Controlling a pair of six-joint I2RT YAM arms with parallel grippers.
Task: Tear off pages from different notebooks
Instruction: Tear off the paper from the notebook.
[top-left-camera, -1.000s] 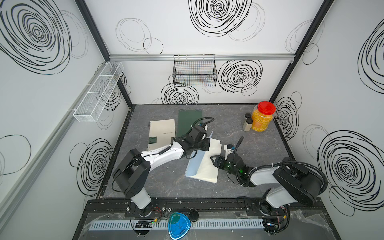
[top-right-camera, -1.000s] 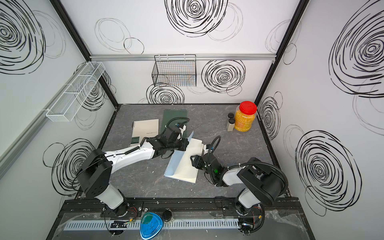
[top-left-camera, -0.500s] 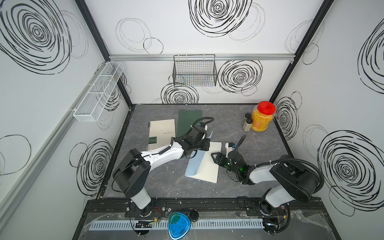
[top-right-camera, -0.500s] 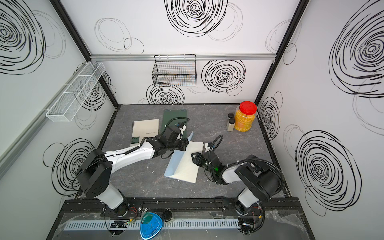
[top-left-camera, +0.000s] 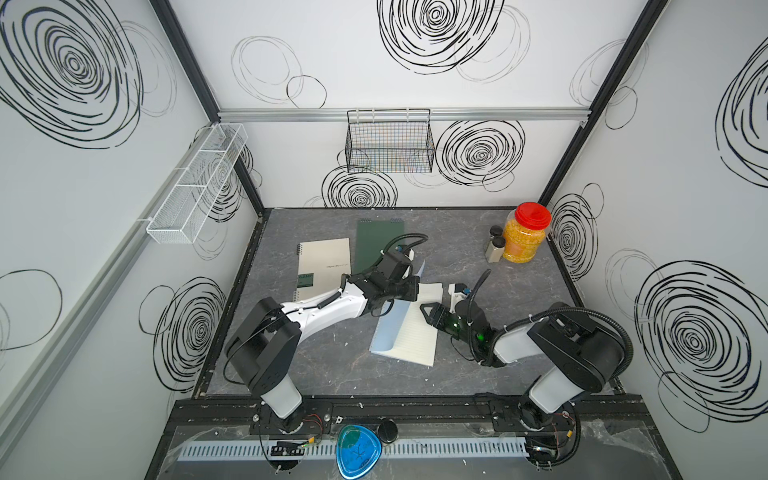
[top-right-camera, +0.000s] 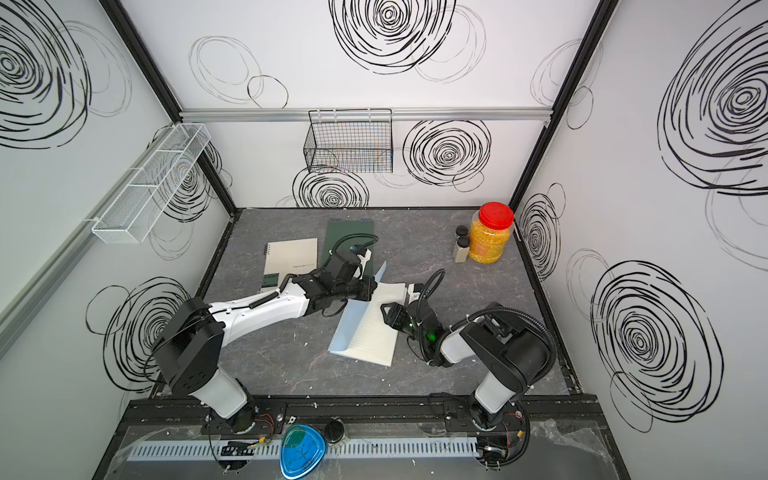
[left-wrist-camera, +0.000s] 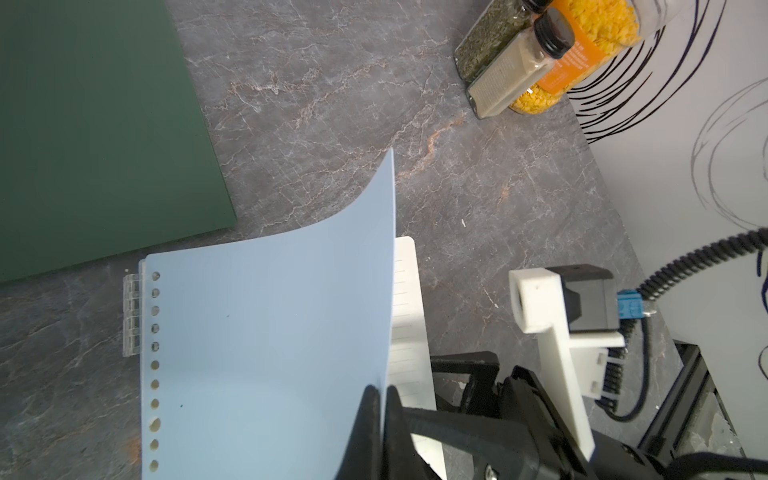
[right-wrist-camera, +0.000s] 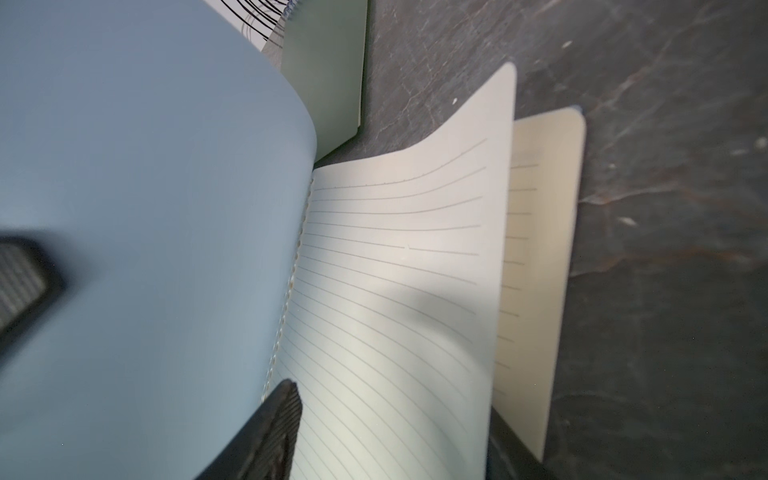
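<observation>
A grey marbled tabletop (top-left-camera: 332, 365) sits inside white walls drawn with black swirls. A black wire basket (top-left-camera: 390, 141) and a white mesh shelf (top-left-camera: 195, 187) hang on them. A red-lidded jar (top-left-camera: 524, 237) holds yellow bits, with two spice bottles (top-left-camera: 494, 249) just beside it.

The cream notebook (top-left-camera: 324, 262) and dark green notebook (top-left-camera: 376, 245) lie shut, side by side. The light blue notebook (top-left-camera: 409, 336) lies open mid-table. The left gripper (left-wrist-camera: 380, 399) pinches its blue cover (left-wrist-camera: 266, 332), raised and curved. The right gripper (top-left-camera: 432, 313) has its jaws apart over the top lined page (right-wrist-camera: 395, 270), which curls off the sheet below. Blur hides whether a finger presses it. The left arm covers the green notebook's near corner.
</observation>
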